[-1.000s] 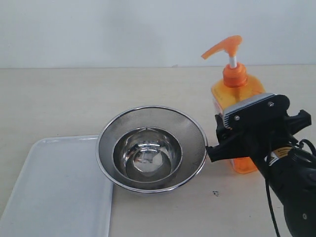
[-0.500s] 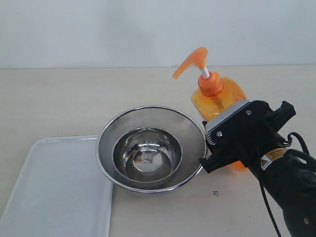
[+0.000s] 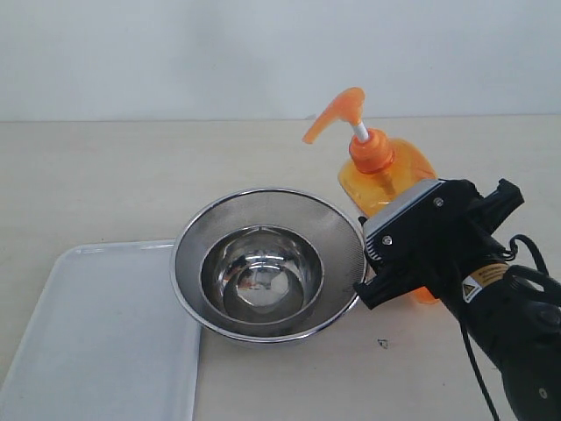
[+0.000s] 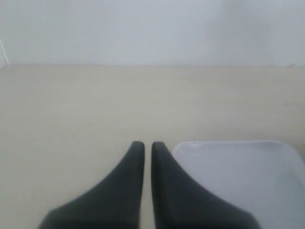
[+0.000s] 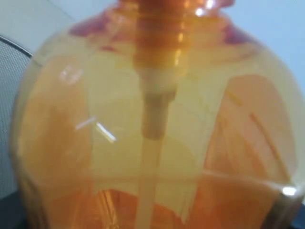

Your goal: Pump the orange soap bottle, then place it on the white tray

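One translucent orange soap bottle [image 3: 387, 178] leans toward the bowl [image 3: 267, 263], right pincer [image 3: 390, 254] grasping it; only the left wrist view shows left pincer [image 4: 143, 146], clenched.

No legible text, one warning sign only.
Small yellow-and-white warning sticker [image 3: 479, 283] with black triangle symbol stuck on right arm [image 3: 519, 338], lettering too small to read; orange soap bottle [image 3: 386, 175] shows no readable print in either view.

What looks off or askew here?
The orange soap bottle, gripped in the right pincer, leans toward the steel mesh bowl instead of standing upright, with its spout pointing the bowl's way. No spill shows.
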Robot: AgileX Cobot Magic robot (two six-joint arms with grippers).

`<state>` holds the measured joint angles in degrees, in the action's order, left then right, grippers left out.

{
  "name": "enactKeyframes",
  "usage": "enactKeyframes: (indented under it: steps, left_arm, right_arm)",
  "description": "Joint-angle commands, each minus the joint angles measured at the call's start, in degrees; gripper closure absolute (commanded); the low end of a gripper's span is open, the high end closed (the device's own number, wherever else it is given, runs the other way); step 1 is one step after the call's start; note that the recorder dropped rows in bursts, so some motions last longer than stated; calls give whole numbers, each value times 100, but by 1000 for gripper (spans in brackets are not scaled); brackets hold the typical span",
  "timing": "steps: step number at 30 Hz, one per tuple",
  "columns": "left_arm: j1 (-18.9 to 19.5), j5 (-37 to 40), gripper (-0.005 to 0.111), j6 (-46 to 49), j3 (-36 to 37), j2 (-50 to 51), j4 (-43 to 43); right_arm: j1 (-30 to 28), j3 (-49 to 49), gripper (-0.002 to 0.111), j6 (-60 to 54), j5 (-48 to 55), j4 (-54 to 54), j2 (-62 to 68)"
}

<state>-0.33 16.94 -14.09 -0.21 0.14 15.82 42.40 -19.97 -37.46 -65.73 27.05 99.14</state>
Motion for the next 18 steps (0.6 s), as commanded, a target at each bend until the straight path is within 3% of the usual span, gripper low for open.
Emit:
enactKeyframes:
  steps: [1, 10, 15, 18]
  left_arm:
    - [-26, -833, 102, 75, 21, -14, -17]
    - [-26, -1694, 102, -44, 21, -14, -179]
    - [-26, -2252, 102, -1813, 21, -14, -1293]
    - [-26, -2387, 102, -2793, 21, -14, -1416]
  right_arm:
    - [-19, -17, 108, -208, -423, -69, -72]
    - [-19, -17, 108, -413, -423, -69, -72]
    - [-19, -17, 108, -436, -423, -69, -72]
    - [-19, -17, 108, -447, -423, -69, -72]
